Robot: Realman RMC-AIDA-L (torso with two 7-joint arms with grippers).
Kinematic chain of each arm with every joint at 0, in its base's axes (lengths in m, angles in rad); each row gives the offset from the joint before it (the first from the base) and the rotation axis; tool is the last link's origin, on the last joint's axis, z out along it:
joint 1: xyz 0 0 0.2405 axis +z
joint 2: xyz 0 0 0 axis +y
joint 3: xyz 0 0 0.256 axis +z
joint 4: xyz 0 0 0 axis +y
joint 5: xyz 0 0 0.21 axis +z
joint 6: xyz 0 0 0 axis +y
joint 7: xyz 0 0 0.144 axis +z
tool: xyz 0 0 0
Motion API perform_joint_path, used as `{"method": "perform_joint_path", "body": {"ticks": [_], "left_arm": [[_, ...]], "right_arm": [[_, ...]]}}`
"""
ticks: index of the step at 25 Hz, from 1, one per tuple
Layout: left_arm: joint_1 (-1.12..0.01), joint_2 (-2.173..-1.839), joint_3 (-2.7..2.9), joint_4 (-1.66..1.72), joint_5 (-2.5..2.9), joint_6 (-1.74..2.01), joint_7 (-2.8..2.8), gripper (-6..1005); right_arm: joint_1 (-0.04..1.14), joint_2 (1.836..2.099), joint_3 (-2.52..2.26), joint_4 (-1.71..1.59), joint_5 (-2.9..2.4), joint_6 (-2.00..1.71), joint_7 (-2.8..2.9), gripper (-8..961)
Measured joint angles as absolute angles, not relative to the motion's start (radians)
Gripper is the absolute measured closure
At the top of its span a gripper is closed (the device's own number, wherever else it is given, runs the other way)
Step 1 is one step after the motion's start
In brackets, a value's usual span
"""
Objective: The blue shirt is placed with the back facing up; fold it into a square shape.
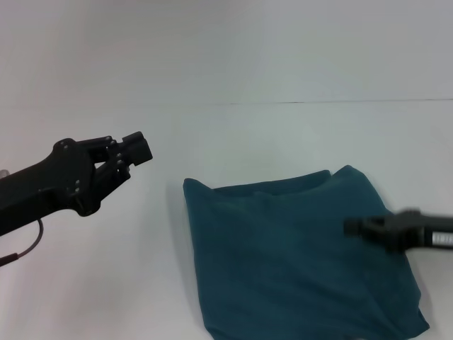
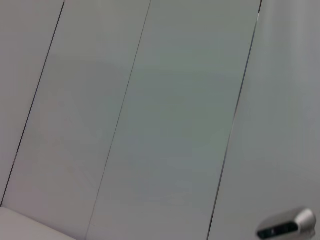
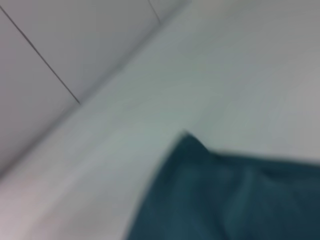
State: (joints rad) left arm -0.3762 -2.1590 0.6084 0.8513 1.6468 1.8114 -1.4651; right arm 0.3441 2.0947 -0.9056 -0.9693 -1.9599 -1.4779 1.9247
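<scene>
The blue shirt lies folded into a rough rectangle on the white table, right of centre in the head view, with wrinkles and no print showing. The right wrist view shows one corner of the blue shirt against the table. My right gripper hovers over the shirt's right part, coming in from the right edge and blurred. My left gripper is raised left of the shirt, well apart from it, fingers close together with nothing in them.
The white table meets a pale wall at the back. The left wrist view shows only wall panels with dark seams and a small grey device.
</scene>
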Motion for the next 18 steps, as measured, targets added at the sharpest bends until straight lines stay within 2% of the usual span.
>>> {"method": "perform_joint_path", "body": {"ticks": [7,12,14,18], "left_arm": [[-0.378,-2.154,0.607,0.856,1.654,1.816,-1.465,880],[-0.367,-2.152,0.607,0.859,1.674,1.829,-1.459,880],[-0.364,-2.151,0.606,0.86,1.695,1.831,-1.448,880],[-0.347,-2.16,0.61,0.855,1.71,1.839,-1.423,880]], "right_arm": [[0.409,2.087,-0.892,-1.178,-1.879,-1.55,2.097,922],[0.519,2.065,-0.872,-1.207,-1.914,-1.609,2.115,922],[0.575,2.071,-0.878,-1.201,-2.028,-1.611,2.09,922],[0.596,2.087,-0.915,-1.17,-2.138,-1.6,2.064,922]]}}
